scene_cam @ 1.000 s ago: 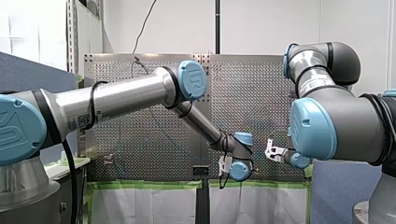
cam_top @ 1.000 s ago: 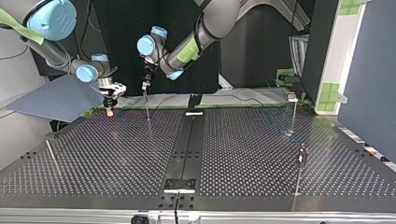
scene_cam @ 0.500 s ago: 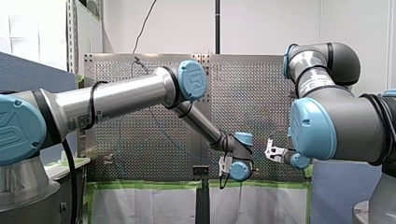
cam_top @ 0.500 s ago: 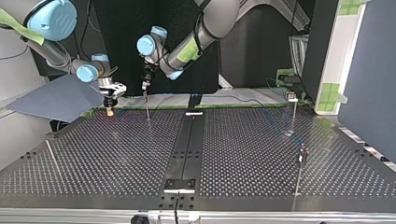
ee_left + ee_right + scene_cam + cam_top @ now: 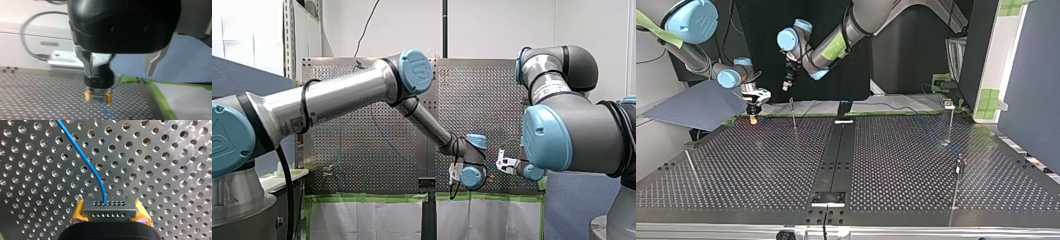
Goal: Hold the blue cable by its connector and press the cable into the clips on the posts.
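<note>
My right gripper (image 5: pixel 109 216) is shut on the grey connector (image 5: pixel 109 207), which sits between its yellow pads (image 5: pixel 78 213). The blue cable (image 5: pixel 82 155) leaves the connector and runs away over the perforated plate. In the top view this gripper (image 5: pixel 753 119) hangs low at the table's far left edge. My left gripper (image 5: pixel 785 86) hovers open and empty above and left of a thin post (image 5: pixel 793 114). In the left wrist view its metal fingers (image 5: pixel 87 62) stand wide apart, with the connector (image 5: pixel 98 97) and cable (image 5: pixel 105 113) ahead of them.
More thin posts stand at the top view's right (image 5: pixel 950 120), nearer right (image 5: pixel 957 172) and near left (image 5: pixel 692 167). A black rail (image 5: pixel 836 150) runs down the table's middle. A grey-blue board (image 5: pixel 696 105) lies beside my right gripper.
My left gripper has risen off the post's top and shifted toward the top view's left; its elbow has lifted. My right gripper has stayed in place with the connector.
</note>
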`<act>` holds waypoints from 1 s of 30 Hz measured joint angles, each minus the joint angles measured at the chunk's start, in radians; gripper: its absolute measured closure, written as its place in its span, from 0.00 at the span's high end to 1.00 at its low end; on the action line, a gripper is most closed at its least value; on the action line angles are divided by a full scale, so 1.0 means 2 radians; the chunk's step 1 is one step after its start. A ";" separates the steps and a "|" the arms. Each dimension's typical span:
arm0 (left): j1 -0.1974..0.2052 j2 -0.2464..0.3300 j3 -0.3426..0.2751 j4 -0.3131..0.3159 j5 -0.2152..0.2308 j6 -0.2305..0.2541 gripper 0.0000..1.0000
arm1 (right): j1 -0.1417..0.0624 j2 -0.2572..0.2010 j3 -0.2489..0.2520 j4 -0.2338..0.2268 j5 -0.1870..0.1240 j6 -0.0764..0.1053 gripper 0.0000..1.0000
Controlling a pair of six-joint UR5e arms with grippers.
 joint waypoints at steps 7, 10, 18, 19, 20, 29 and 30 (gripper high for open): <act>0.005 0.034 -0.034 0.033 0.003 -0.033 1.00 | 0.001 0.000 0.000 0.000 0.000 0.002 0.02; 0.008 0.048 -0.048 0.048 0.003 -0.047 1.00 | 0.001 0.000 0.000 0.001 0.000 0.002 0.02; 0.015 0.084 -0.084 0.084 -0.002 -0.083 1.00 | 0.002 0.000 0.000 0.002 0.000 0.003 0.02; 0.016 0.087 -0.087 0.087 -0.003 -0.086 1.00 | 0.002 0.000 0.000 0.002 0.000 0.003 0.02; 0.016 0.091 -0.091 0.091 -0.003 -0.090 1.00 | 0.002 0.000 0.000 0.002 0.000 0.003 0.02; 0.021 0.126 -0.126 0.093 -0.012 -0.112 1.00 | 0.004 0.000 0.000 0.001 -0.001 0.006 0.02; 0.022 0.131 -0.131 0.092 -0.013 -0.112 1.00 | 0.004 0.000 0.000 0.001 -0.001 0.007 0.02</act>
